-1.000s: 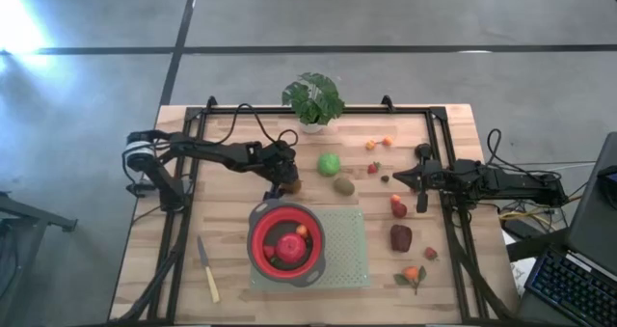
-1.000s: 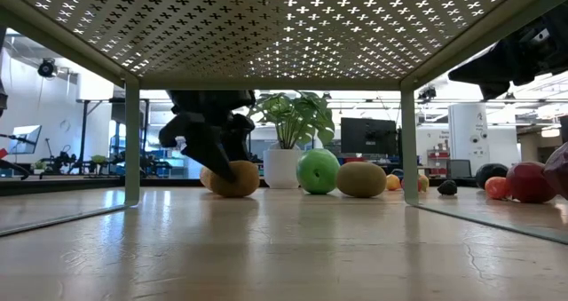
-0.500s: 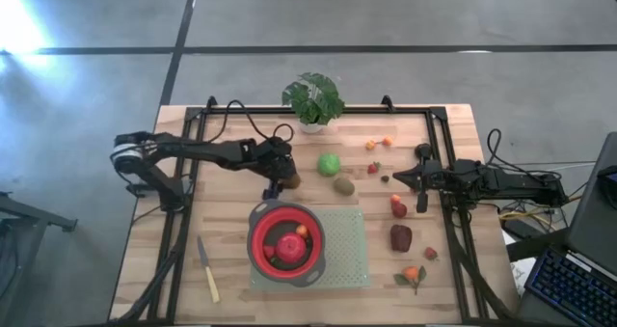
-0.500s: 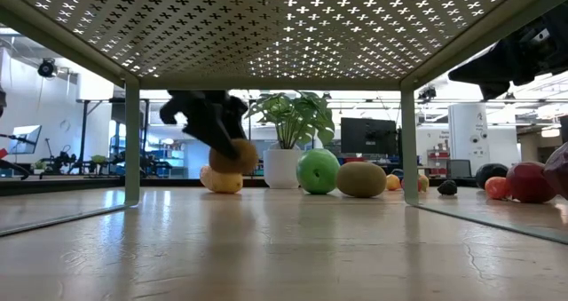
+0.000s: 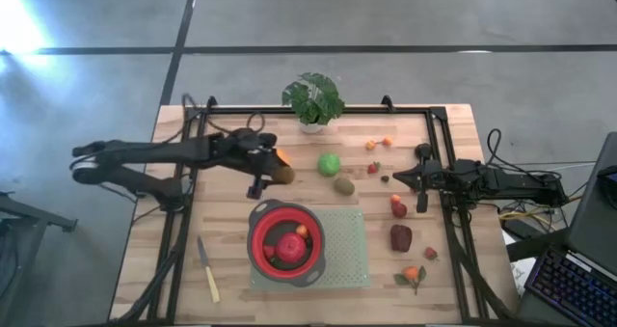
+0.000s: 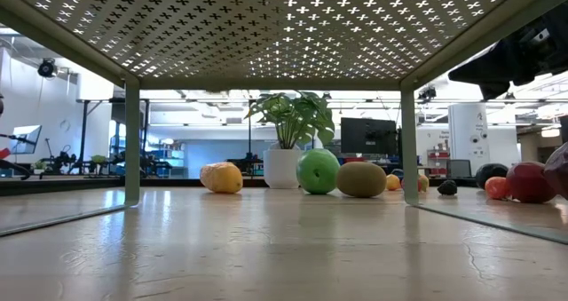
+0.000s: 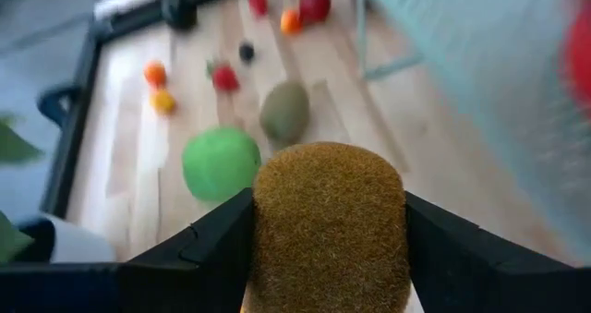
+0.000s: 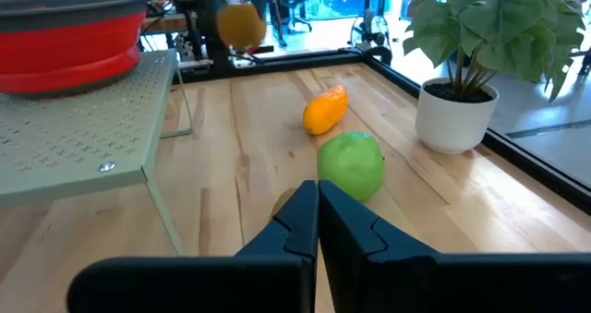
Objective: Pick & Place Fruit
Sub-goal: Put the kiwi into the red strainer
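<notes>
Lifted off the wood: fuzzy brown kiwi [image 7: 330, 228] (oval) clamped in left gripper [image 7: 323, 248]

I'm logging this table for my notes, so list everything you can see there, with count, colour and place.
Held kiwi: one, brown, clamped in the left gripper above the table.
Second kiwi: one, brown, on the wood beside the green ball.
Green ball: one, green, mid-table.
Orange elongated piece: one, orange, on the wood near the held kiwi.
Bowl: one, red, on the rack; a red apple and a smaller piece lie inside.
Rack: one, pale green, perforated, front centre.
Small fruits: several, red and orange, scattered right of centre.
Dark-red lump: one, right of the rack.
Potted plant: one, green, back edge.
Knife: one, pale-handled, front left.
Left gripper: raised, holding the kiwi.
Right gripper: shut, waiting at right.
</notes>
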Available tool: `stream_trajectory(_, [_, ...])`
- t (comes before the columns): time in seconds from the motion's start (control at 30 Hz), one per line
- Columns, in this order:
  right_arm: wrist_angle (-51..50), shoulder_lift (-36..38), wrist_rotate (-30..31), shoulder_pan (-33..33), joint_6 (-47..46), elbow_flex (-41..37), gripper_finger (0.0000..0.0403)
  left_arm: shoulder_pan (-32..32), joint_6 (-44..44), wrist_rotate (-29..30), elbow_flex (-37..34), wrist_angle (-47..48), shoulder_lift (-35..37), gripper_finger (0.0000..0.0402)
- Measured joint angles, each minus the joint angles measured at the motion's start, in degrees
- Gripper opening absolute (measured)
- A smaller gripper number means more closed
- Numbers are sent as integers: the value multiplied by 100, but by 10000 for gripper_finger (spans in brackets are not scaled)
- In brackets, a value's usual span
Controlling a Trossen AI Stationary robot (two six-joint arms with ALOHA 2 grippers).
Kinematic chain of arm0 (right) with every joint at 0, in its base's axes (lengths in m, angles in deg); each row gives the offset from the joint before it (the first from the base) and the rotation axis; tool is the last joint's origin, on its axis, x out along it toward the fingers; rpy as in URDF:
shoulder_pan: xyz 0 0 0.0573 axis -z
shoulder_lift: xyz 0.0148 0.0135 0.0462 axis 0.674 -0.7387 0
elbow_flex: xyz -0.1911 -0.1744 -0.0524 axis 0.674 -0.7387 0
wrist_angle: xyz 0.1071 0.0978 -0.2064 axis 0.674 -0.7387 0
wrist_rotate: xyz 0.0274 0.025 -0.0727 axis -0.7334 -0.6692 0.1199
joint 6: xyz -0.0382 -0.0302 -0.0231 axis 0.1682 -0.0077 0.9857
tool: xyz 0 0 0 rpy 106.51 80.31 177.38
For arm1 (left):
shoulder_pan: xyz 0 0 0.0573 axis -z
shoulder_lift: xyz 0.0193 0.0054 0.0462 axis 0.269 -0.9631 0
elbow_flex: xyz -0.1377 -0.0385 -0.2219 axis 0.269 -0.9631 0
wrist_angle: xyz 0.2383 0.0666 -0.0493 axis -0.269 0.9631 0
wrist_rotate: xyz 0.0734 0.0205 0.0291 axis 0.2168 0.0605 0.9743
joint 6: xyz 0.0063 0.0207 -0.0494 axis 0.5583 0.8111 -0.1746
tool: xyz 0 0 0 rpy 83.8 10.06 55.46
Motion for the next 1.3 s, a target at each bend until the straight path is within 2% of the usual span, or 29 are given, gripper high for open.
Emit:
stream_trajectory(0.2, [-7, 0, 26, -1, 55, 0, 8, 311, -311, -1, 89, 19, 649, 241])
stream_trajectory(0.27, [-93, 0, 493, -2, 300, -1, 8, 390, -494, 9, 219, 13, 719, 242])
stream_trajectory(0.4, [-79, 0, 1795, 2, 431, -2, 8, 582, -825, 24, 548, 181, 683, 242])
stream_trajectory(0.5, [-91, 1, 2236, 2, 411, -2, 8, 769, -774, 29, 883, 532, 576, 242])
stream_trajectory(0.73, [-90, 0, 2256, -2, 411, -2, 8, 1462, -681, 105, 1900, 1228, 207, 243])
stream_trajectory(0.9, [-92, 0, 2256, -2, 409, -2, 8, 2199, -524, 921, 2465, 1500, -84, 243])
stream_trajectory(0.97, [-90, 0, 2253, -2, 404, -2, 8, 2491, -553, 1151, 2582, 1562, -192, 243])
stream_trajectory(1.1, [-92, 0, 2247, -2, 402, -2, 8, 2974, -558, 1163, 2627, 1616, -322, 243])
stream_trajectory(1.3, [-94, 0, 2247, -2, 407, -2, 8, 3314, -580, 1149, 2626, 1616, -567, 243])
